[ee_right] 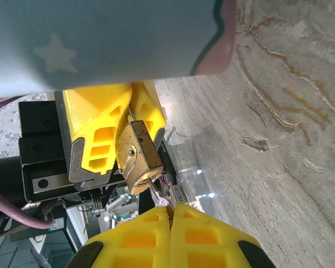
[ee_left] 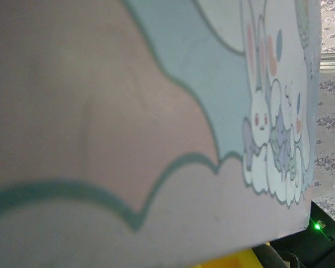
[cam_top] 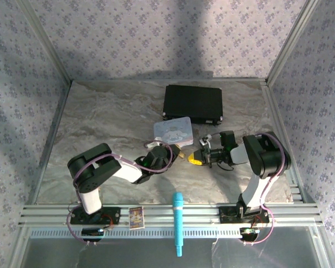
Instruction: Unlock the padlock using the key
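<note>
Flowered wallpaper (cam_top: 128,33) rings a marbled table (cam_top: 100,123) seen from above. A black case (cam_top: 192,104) lies at twelve o'clock, a pastel tin (cam_top: 172,130) sits just below it, and a teal tool (cam_top: 178,223) lies across the front rail (cam_top: 56,212) at six. The left gripper (cam_top: 177,152) and right gripper (cam_top: 194,160) stand nose to nose at the table's centre, at about five o'clock from the tin. From the left wrist, the tin's bunny picture looms close and blurred, with the right gripper and its green light at four o'clock. From the right wrist, the padlock (ee_right: 137,156) sits mid-frame just under the tin's edge, clamped between the left gripper's yellow fingers (ee_right: 95,139). At six o'clock the right gripper's fingers (ee_right: 139,240) are pressed together, pinching a thin key (ee_right: 156,190) whose tip meets the padlock's lower end.
</note>
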